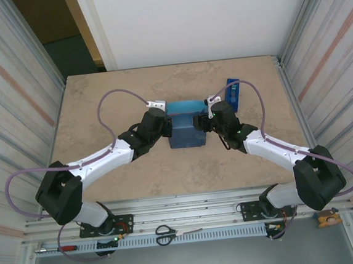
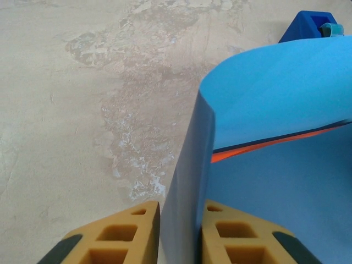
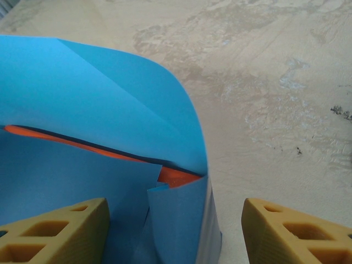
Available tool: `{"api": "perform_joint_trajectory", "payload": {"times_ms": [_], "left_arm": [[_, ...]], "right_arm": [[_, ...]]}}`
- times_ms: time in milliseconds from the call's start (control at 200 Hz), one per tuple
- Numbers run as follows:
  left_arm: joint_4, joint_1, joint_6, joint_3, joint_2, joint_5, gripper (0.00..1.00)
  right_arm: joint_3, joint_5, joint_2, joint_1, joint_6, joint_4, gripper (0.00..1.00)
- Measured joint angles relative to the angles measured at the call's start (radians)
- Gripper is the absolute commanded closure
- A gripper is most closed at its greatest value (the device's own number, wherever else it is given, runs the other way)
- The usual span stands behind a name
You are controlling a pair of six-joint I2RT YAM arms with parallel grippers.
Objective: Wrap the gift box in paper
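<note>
The gift box (image 1: 184, 110) sits mid-table, almost covered by the blue paper (image 1: 186, 131). Only orange slivers of the gift box (image 2: 242, 149) (image 3: 177, 177) peek out where the paper (image 2: 275, 99) (image 3: 99, 99) arches over it. My left gripper (image 1: 163, 124) is at the parcel's left end. In the left wrist view the left gripper (image 2: 180, 206) has its jaws a narrow way apart, and an upright fold of paper stands between them. At the parcel's right end is my right gripper (image 1: 206, 121). The right gripper (image 3: 175, 201) stands partly open astride the paper's end flap, touching nothing.
A small blue tape dispenser (image 1: 234, 94) (image 2: 308, 25) stands just behind the parcel's right end. Scissors (image 1: 167, 234) lie on the front rail between the arm bases. Corrugated metal walls (image 1: 18, 90) close in both sides of the table (image 1: 99, 101).
</note>
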State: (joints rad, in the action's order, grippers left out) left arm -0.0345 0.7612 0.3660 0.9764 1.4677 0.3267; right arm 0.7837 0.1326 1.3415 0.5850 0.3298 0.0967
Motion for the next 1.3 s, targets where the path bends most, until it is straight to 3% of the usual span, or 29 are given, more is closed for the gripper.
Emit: {"api": "perform_joint_trajectory", "payload": {"times_ms": [150,331,411,566,631,742,882,977,1042,1127,1182,1303], "left_arm": [[-0.005,-0.003,-0.008,0.009,0.0,-0.004,1.0],[-0.014,-0.003,-0.019,0.017,0.0,-0.012,1.0],[-0.019,-0.003,-0.023,0.02,0.0,-0.014,0.82],[-0.02,-0.007,-0.028,0.042,0.0,-0.013,0.73],[-0.02,-0.011,-0.03,0.051,0.0,-0.011,0.75],[-0.022,-0.018,-0.034,0.06,0.0,-0.011,0.9],[-0.029,-0.021,-0.041,0.069,0.0,-0.012,1.0],[-0.032,-0.021,-0.046,0.071,0.0,-0.012,1.0],[-0.048,-0.021,-0.049,0.079,0.0,-0.012,0.85],[-0.059,-0.021,-0.056,0.091,0.0,-0.011,0.74],[-0.058,-0.021,-0.051,0.1,0.0,-0.011,0.75],[-0.059,-0.022,-0.051,0.11,-0.001,-0.01,0.92]], "right_arm": [[0.002,0.001,0.0,0.0,0.0,-0.001,0.36],[0.002,0.002,0.0,0.0,0.0,-0.004,0.36],[0.004,0.002,0.0,0.0,0.0,-0.007,0.36],[0.005,0.002,0.0,0.0,0.0,-0.008,0.36],[0.005,0.002,0.001,0.0,0.0,-0.008,0.36],[0.005,0.002,0.001,0.0,0.0,-0.008,0.36],[0.006,0.002,0.001,0.0,0.0,-0.01,0.36],[0.006,0.002,0.001,0.003,0.0,-0.01,0.36],[0.007,0.002,0.001,0.004,0.0,-0.012,0.36],[0.01,0.002,0.003,0.004,0.0,-0.014,0.36],[0.012,0.002,0.006,0.004,0.0,-0.014,0.36],[0.014,0.002,0.007,0.004,0.0,-0.015,0.36]]}}
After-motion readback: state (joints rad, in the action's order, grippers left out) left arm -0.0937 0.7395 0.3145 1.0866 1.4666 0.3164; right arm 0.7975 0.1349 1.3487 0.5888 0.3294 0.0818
